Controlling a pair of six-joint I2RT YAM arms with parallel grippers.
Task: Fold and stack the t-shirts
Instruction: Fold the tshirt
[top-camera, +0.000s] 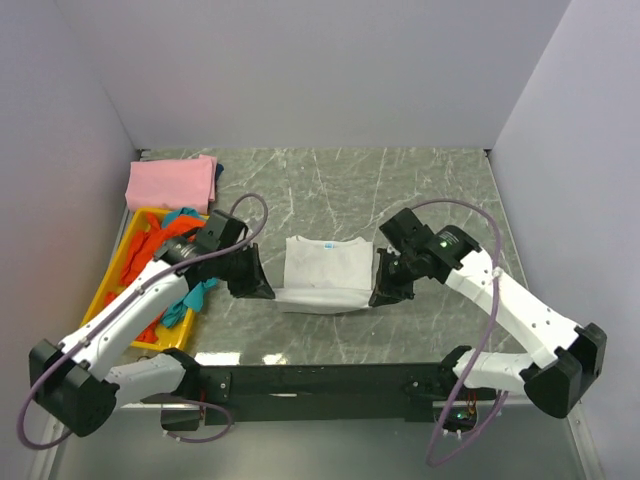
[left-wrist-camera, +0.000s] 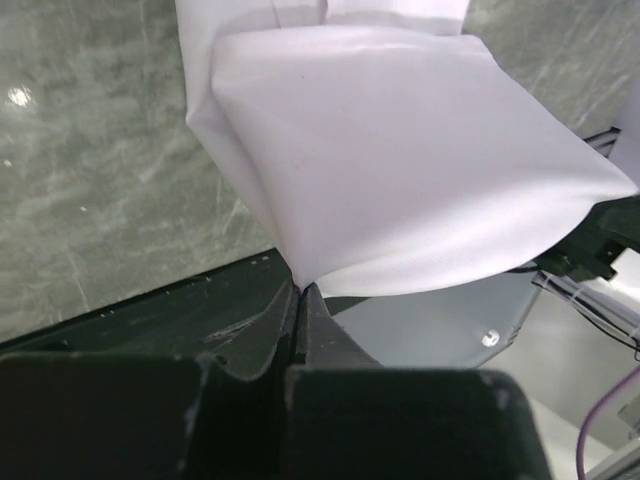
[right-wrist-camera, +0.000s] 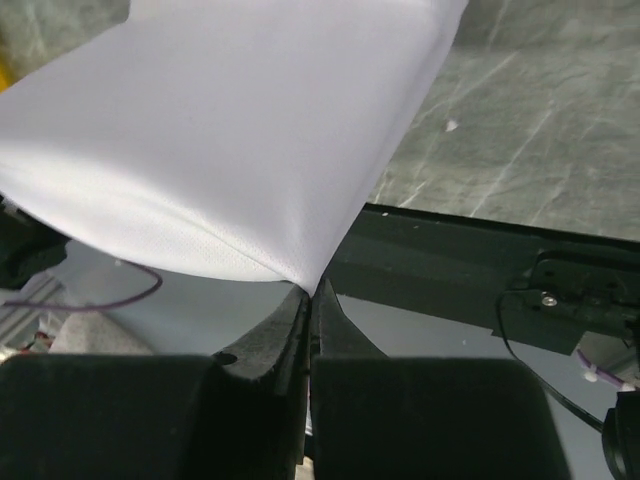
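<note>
A white t-shirt (top-camera: 323, 268) lies in the middle of the table, its near edge lifted off the surface. My left gripper (top-camera: 268, 293) is shut on the near left corner of that white cloth (left-wrist-camera: 400, 170), pinched right at the fingertips (left-wrist-camera: 298, 290). At the opposite near corner my right gripper (top-camera: 378, 296) is shut on the white cloth (right-wrist-camera: 220, 140), which fans out from its tips (right-wrist-camera: 310, 290). A folded pink t-shirt (top-camera: 172, 182) rests at the back left. Orange-red (top-camera: 140, 255) and teal (top-camera: 195, 295) t-shirts lie heaped in the yellow tray.
The yellow tray (top-camera: 100, 300) stands along the left wall, beside my left arm. A black base rail (top-camera: 330, 380) runs across the near edge below the lifted cloth. Grey walls close in the table on three sides.
</note>
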